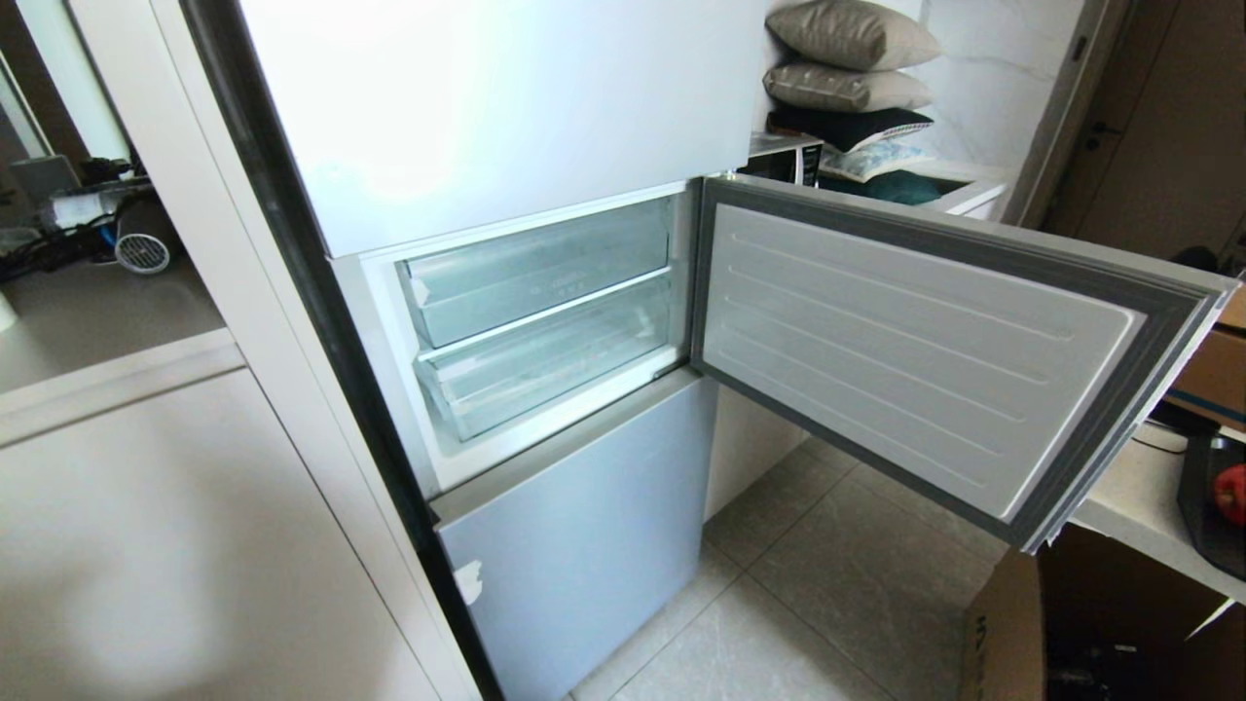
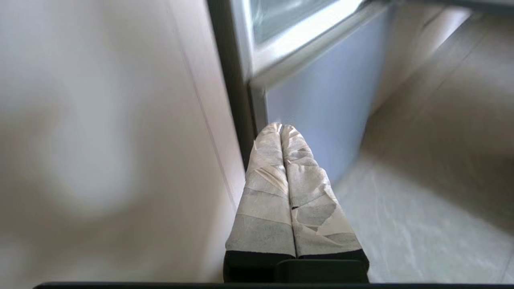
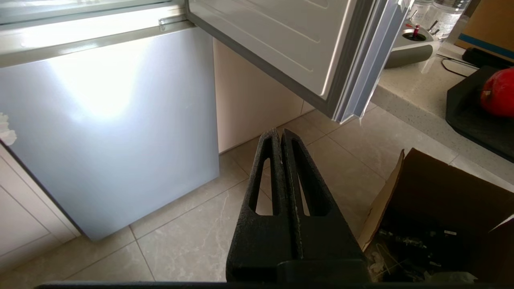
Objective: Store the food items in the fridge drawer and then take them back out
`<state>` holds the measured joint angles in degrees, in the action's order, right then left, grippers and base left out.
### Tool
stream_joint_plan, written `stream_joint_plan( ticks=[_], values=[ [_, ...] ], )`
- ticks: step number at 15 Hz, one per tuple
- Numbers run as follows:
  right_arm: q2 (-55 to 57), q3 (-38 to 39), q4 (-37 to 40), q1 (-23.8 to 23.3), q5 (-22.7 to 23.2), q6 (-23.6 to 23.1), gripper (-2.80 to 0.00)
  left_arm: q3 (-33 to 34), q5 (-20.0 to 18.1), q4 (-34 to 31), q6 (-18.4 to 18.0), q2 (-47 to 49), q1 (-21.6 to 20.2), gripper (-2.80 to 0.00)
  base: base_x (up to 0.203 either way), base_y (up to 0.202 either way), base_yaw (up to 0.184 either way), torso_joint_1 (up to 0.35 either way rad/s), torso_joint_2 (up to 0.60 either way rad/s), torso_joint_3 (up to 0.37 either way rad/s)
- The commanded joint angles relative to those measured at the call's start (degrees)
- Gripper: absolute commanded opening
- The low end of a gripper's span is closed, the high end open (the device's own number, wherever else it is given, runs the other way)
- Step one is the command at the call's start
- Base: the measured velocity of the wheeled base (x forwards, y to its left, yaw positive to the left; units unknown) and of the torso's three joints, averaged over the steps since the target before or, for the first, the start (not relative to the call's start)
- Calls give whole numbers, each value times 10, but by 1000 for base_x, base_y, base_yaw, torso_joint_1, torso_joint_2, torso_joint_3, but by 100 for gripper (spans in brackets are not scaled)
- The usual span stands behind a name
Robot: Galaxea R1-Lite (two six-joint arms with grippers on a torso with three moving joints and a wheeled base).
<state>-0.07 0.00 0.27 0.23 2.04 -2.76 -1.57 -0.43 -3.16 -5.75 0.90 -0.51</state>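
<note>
The fridge's middle door [image 1: 915, 350] stands swung open to the right. Behind it the fridge drawer [image 1: 545, 375], a clear plastic bin, sits pushed in under a shallower clear tray [image 1: 535, 277]. One red food item [image 1: 1231, 492] [image 3: 500, 92] lies in a black tray [image 1: 1199, 506] [image 3: 470, 116] on the counter at the far right. My left gripper [image 2: 281, 126], its fingers wrapped in pale tape, is shut and empty, low beside the fridge's bottom left corner. My right gripper [image 3: 280, 131] is shut and empty, hanging over the floor tiles. Neither gripper shows in the head view.
The lowest glossy panel [image 1: 584, 526] is closed. An open cardboard box [image 1: 1003, 633] [image 3: 441, 200] stands on the floor under the counter [image 3: 413, 92]. A white cabinet front [image 1: 146, 545] flanks the fridge on the left. Pillows [image 1: 847, 58] are stacked behind the fridge.
</note>
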Motion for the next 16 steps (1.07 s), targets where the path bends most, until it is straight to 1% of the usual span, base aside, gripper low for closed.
stream_joint_plan(
  ticks=[1, 4, 6, 16],
  values=[
    [1, 0, 0, 0, 1, -1, -280, 14, -9, 28, -4, -8, 1, -280, 0, 0, 0, 0, 0, 0],
    [1, 0, 0, 0, 1, -1, -280, 16, -10, 25, 18, -8, 1, -280, 0, 0, 0, 0, 0, 0],
    [0, 0, 0, 0, 1, -1, -280, 16, 4, 25, 41, -8, 1, -280, 0, 0, 0, 0, 0, 0],
    [0, 0, 0, 0, 0, -1, -280, 16, 4, 25, 43, -8, 1, -280, 0, 0, 0, 0, 0, 0]
  ],
)
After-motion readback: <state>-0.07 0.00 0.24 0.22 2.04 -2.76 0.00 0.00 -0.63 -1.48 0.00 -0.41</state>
